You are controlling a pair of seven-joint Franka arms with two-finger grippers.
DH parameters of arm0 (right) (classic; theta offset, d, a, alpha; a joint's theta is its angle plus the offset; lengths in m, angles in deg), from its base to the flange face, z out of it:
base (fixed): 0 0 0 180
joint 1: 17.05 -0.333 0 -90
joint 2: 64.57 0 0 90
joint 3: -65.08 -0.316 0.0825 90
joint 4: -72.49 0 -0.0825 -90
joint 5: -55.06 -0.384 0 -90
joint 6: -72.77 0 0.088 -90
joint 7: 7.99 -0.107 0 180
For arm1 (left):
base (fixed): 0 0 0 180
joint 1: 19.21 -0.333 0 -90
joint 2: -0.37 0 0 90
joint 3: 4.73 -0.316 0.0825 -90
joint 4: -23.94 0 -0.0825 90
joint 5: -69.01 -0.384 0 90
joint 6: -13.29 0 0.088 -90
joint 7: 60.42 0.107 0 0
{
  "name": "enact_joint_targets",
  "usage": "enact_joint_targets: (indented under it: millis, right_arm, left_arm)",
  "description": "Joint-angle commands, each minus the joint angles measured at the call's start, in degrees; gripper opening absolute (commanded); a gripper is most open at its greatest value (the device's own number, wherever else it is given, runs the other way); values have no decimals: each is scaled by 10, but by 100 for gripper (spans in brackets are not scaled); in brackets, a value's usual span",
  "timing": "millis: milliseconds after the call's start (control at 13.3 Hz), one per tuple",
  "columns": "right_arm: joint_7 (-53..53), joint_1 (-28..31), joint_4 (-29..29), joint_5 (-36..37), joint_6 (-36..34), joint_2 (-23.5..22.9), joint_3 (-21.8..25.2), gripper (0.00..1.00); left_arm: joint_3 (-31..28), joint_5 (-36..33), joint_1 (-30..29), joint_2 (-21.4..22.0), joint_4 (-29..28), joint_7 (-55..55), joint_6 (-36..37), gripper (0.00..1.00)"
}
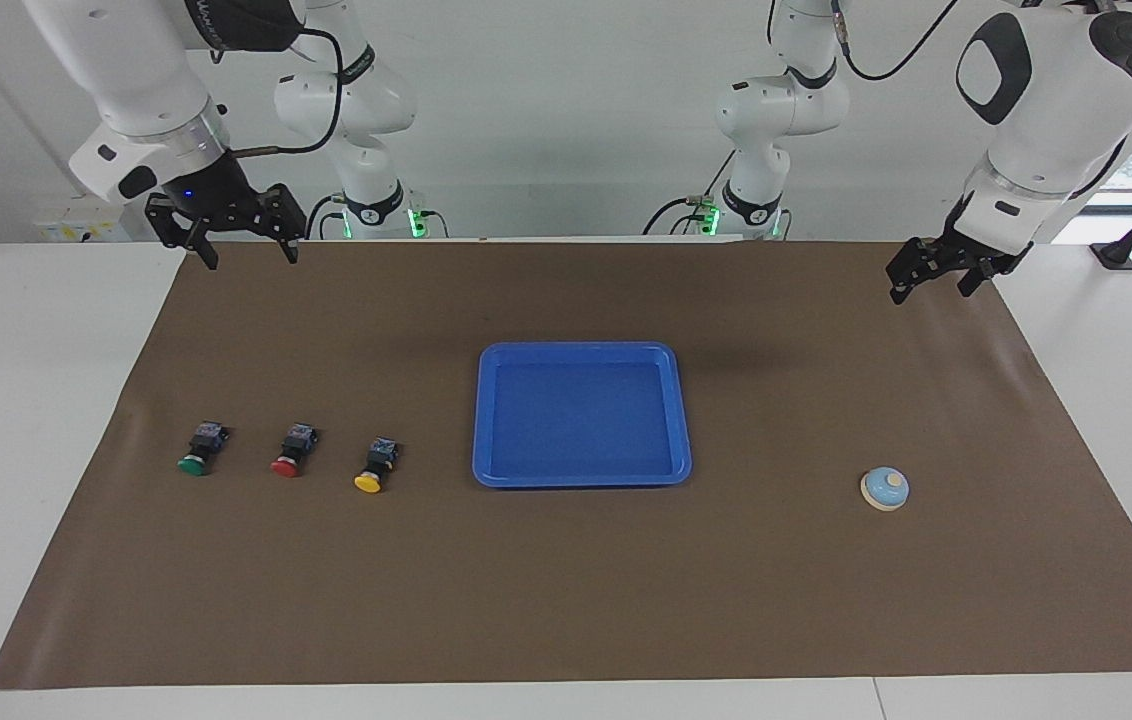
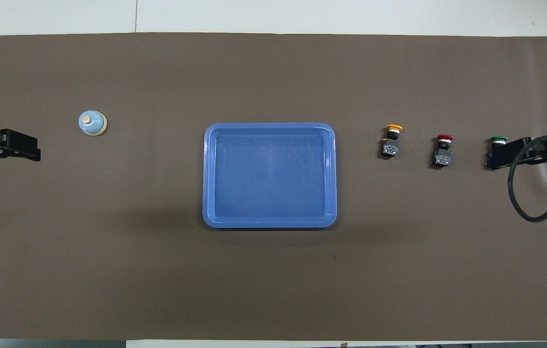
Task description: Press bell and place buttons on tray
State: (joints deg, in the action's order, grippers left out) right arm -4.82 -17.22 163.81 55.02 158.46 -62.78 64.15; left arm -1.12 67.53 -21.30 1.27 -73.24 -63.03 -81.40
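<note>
The blue tray lies at the middle of the brown mat and has nothing in it; it also shows in the overhead view. The green button, red button and yellow button lie in a row toward the right arm's end. The bell stands toward the left arm's end. My right gripper is open, raised over the mat's edge nearest the robots. In the overhead view it covers the green button's body. My left gripper is open and raised over the middle of the mat's short end.
The brown mat covers most of the white table. A black cable loops from the right arm over the mat's end. In the overhead view the bell lies beside the left gripper.
</note>
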Motion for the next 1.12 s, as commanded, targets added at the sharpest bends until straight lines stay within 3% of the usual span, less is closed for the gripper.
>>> enact_joint_targets:
  millis: [0, 150, 300, 375, 450, 599, 824, 1049]
  right_arm:
    - [16, 10, 6, -1, 1, 8, -4, 100]
    - [16, 10, 7, -1, 1, 8, -4, 100]
    - [16, 10, 6, -1, 1, 8, -4, 100]
    - [16, 10, 7, -1, 1, 8, -4, 100]
    - [16, 10, 6, -1, 1, 8, -4, 100]
    - [16, 10, 7, -1, 1, 8, -4, 100]
    - [16, 10, 6, -1, 1, 8, -4, 100]
    - [16, 10, 7, -1, 1, 8, -4, 100]
  left_arm:
    - [-3, 10, 6, 7, -21, -7, -27, 91]
    - [-3, 10, 19, -3, -18, -7, -31, 76]
    - [-3, 10, 20, -19, -15, -7, -46, 37]
    - [-3, 10, 20, -29, -15, -7, -55, 11]
    - [-3, 10, 21, -40, -15, -7, -65, 0]
    - [-4, 6, 21, -80, -5, -8, -94, 0]
    - [-4, 6, 26, -179, 70, -7, -115, 0]
    - [-5, 7, 19, -254, 108, -7, -154, 0]
